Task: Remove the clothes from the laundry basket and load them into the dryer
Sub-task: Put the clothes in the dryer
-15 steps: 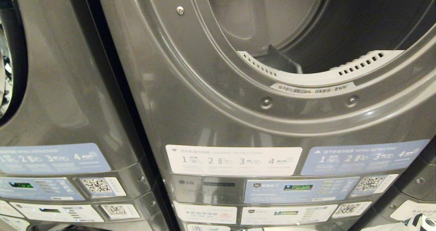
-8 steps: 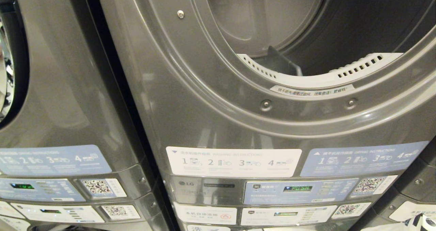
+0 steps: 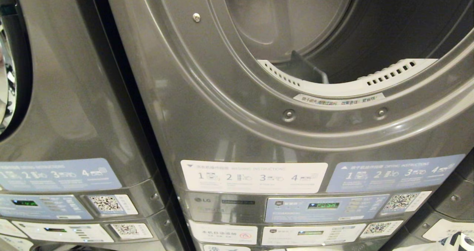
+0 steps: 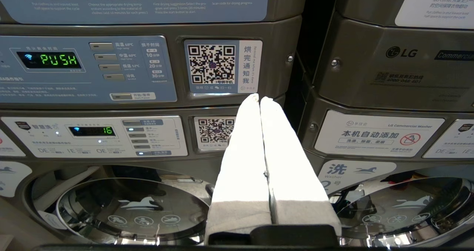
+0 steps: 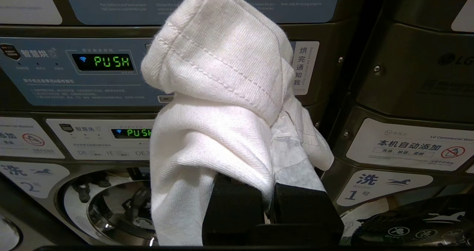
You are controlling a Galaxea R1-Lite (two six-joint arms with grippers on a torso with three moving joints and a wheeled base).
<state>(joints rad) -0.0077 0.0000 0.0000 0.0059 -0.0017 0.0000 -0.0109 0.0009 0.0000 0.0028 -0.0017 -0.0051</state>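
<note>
The dryer's round opening [image 3: 370,29] fills the upper right of the head view, with its grey drum bare inside and a wide grey rim [image 3: 289,114] below it. Neither arm shows in that view. In the right wrist view my right gripper [image 5: 272,132] is shut on a white ribbed garment [image 5: 214,77], which drapes over both fingers and hides their tips; it faces the control panels below the dryer. My left gripper [image 4: 259,98] is shut with its white-covered fingers pressed together and nothing between them. The laundry basket is out of view.
Control panels [image 3: 326,206] and instruction stickers [image 3: 255,175] sit under the dryer opening. Washer doors [image 4: 129,206] lie lower down. A neighbouring grey machine [image 3: 66,95] stands on the left. A black-and-white patterned thing [image 3: 457,241] peeks in at the bottom right corner.
The whole head view has slid slightly downward in the picture, so the camera has lifted a little. Nothing in the scene has moved.
</note>
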